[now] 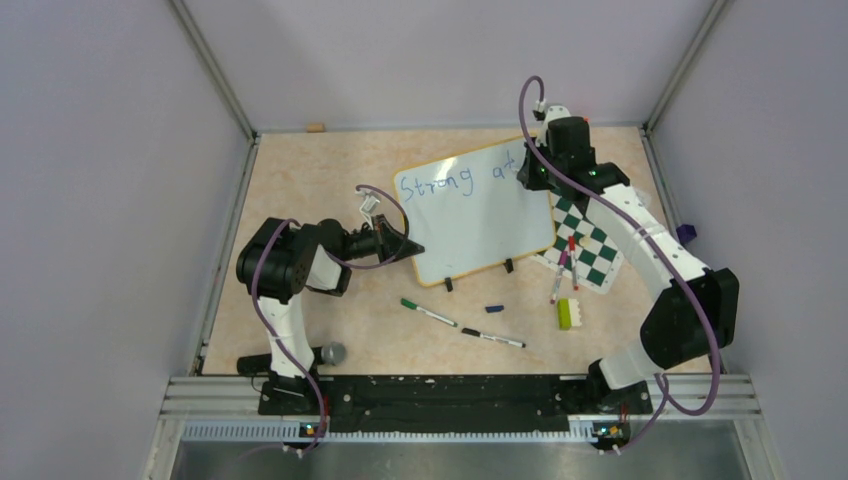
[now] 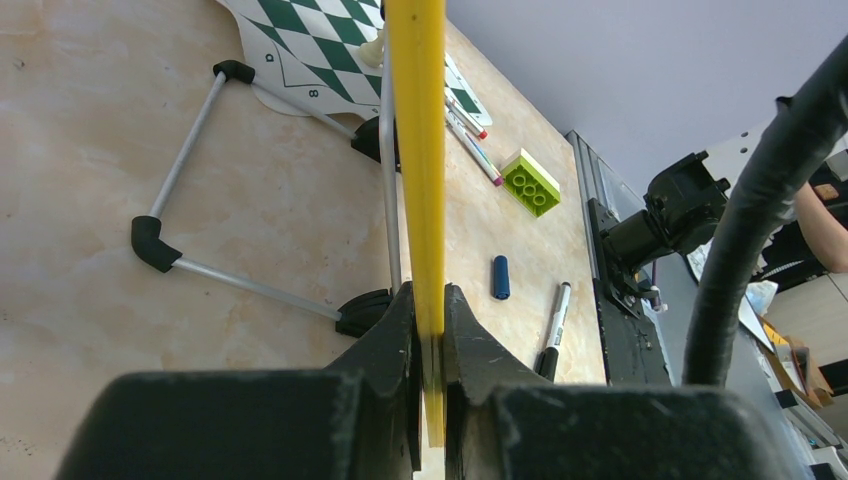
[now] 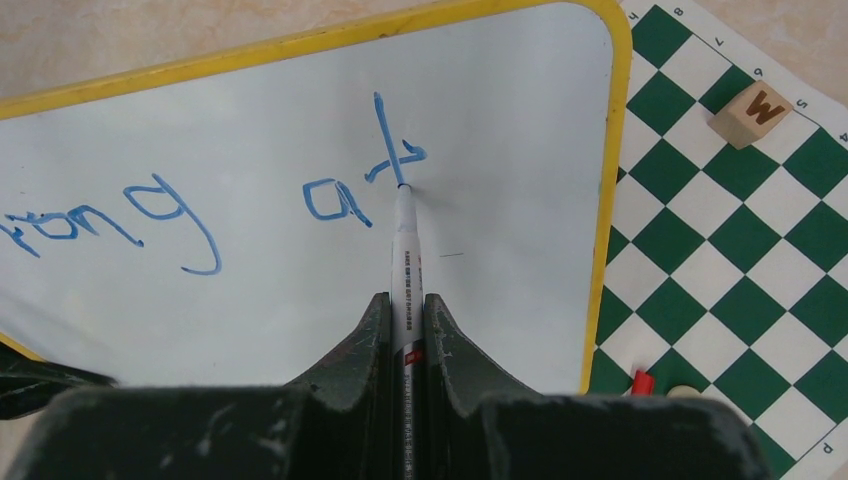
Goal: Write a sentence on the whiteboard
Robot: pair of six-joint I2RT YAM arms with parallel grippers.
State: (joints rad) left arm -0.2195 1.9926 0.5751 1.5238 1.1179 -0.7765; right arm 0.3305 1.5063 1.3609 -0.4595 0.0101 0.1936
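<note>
right end effector [image 3: 405, 300] clamps marker [image 3: 402, 230] touching whiteboard [image 3: 500, 150]; left end effector [image 2: 430, 292] clamps its rim [image 2: 418, 120].

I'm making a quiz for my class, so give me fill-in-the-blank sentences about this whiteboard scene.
The right gripper is shut on a ____ aimed at the whiteboard.
The left gripper clamps the whiteboard's ____ rim.
The blue writing ends with the word ____.
The wooden block on the chessboard shows the letter ____.
Missing words: marker, yellow, at, W.
</note>
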